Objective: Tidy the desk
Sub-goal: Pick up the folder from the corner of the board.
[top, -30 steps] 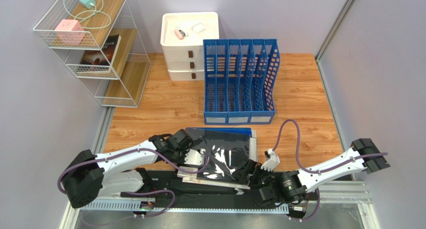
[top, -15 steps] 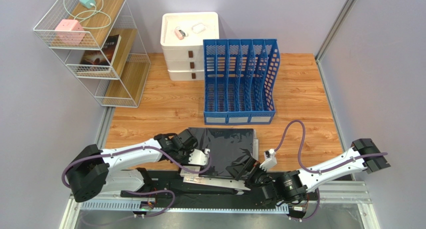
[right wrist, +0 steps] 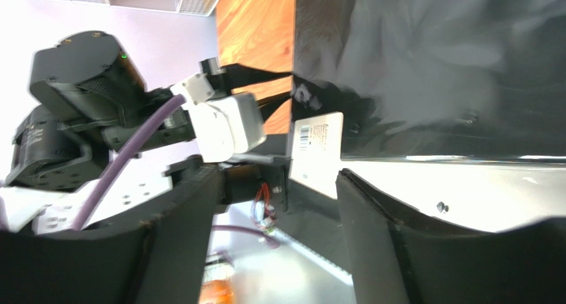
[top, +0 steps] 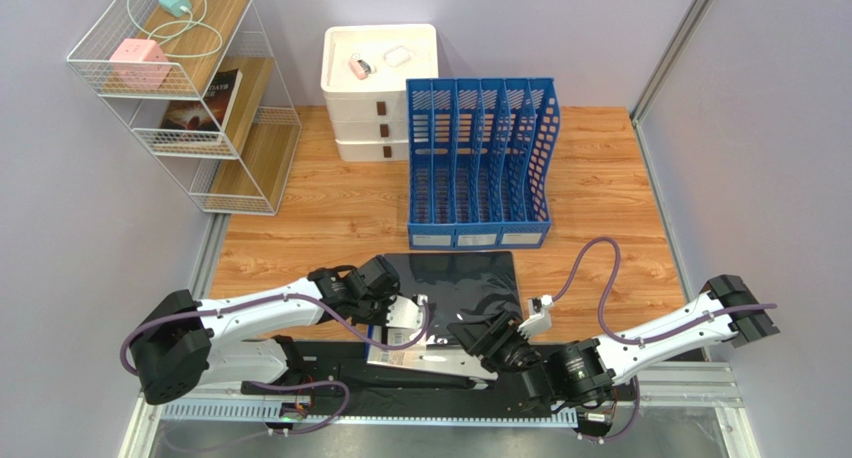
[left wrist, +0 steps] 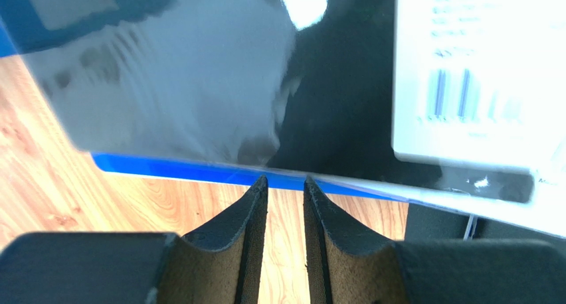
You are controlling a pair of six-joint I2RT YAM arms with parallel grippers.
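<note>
Hazard: risking the black folder [top: 465,288] sliding off the near edge of the desk [top: 620,178], spanning beneath both arms, through half-made grips. Poising left gripper [left wrist: 285,184] narrowly apart at its rim, hold untellable; hovering above its near edge with right gripper [right wrist: 278,178] wide apart, clasping nothing.

Grained orange-brown wooden desk [top: 600,178], glossy black plastic folder [top: 470,283], matt blue plastic rack [top: 480,148], white wire shelf [top: 245,158]
</note>
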